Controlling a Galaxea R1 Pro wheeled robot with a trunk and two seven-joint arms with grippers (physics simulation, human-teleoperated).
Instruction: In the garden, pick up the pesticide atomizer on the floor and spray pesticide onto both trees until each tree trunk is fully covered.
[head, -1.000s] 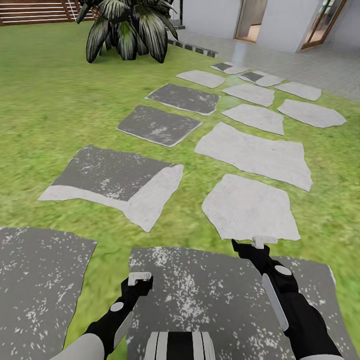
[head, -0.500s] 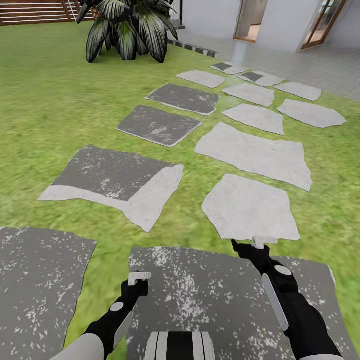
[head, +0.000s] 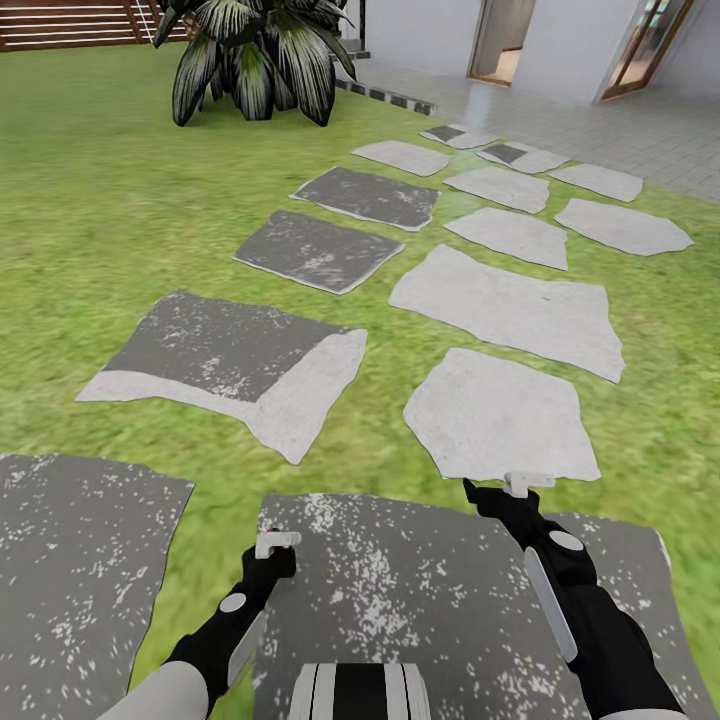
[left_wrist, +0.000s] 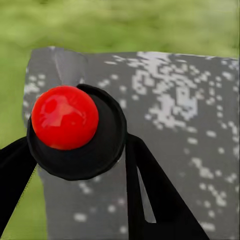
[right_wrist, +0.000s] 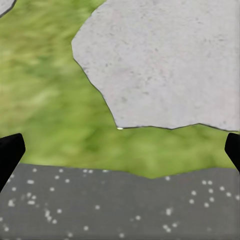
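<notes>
The trees and their trunks are out of view. I look down over the garden lawn (head: 90, 220), crossed by flat stepping stones. My left gripper (head: 277, 545) hangs low over a dark speckled stone (head: 420, 590); in the left wrist view its two black fingers (left_wrist: 150, 200) stand apart, with the pesticide atomizer's red knob and black disc (left_wrist: 65, 117) between them. My right gripper (head: 528, 484) hovers at the near edge of a pale stone (head: 500, 415). Its fingertips (right_wrist: 10, 150) sit at the far sides of the right wrist view, with nothing between them.
A low bush with broad dark leaves (head: 255, 55) stands at the far end of the lawn. A brown slatted fence (head: 60, 22) runs behind it. To the far right lie a tiled terrace (head: 600, 120) and open doorways (head: 500, 40). Dark and pale stones alternate ahead.
My left gripper has crept slightly forward over the dark stone. The right arm and the camera have stayed still.
</notes>
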